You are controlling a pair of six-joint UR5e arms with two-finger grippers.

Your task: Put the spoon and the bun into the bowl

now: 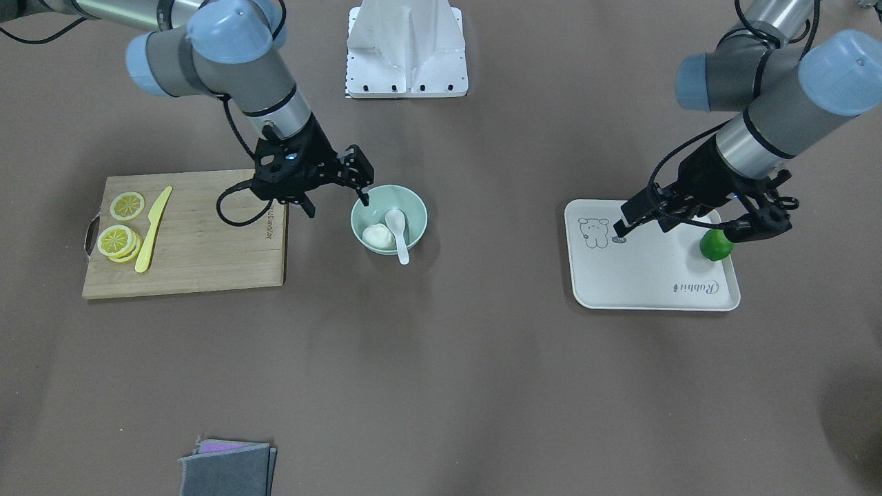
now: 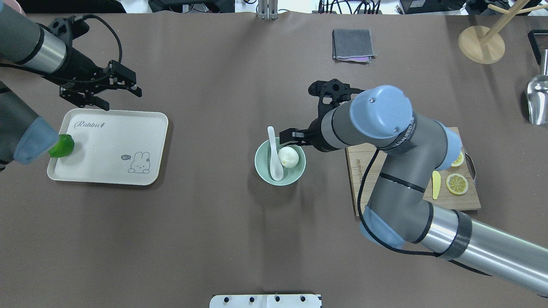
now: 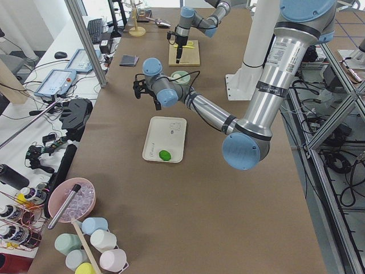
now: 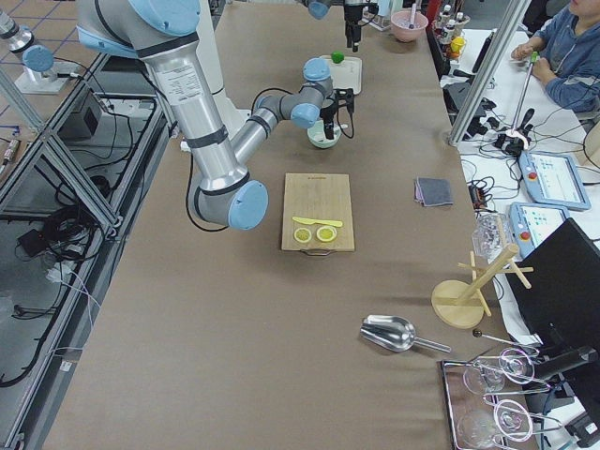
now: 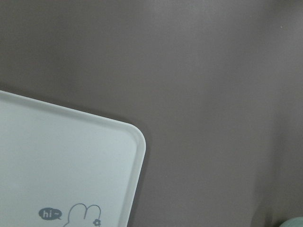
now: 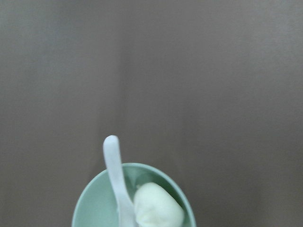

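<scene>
Looks finished, with spoon (image 2: 272, 149) and bun (image 2: 289, 156) lying together inside the bowl (image 2: 299, 172), right gripper (image 1: 336, 200) spread empty just beside its rim, left gripper (image 2: 120, 99) spread empty well apart from it, only retreat seemingly left.

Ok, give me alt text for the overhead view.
The spoon and bun lie in the mint bowl mid-table, the spoon handle jutting over the far rim. The right gripper hovers at the bowl's right edge; the open left gripper hangs by the tray, which holds a lime.
</scene>
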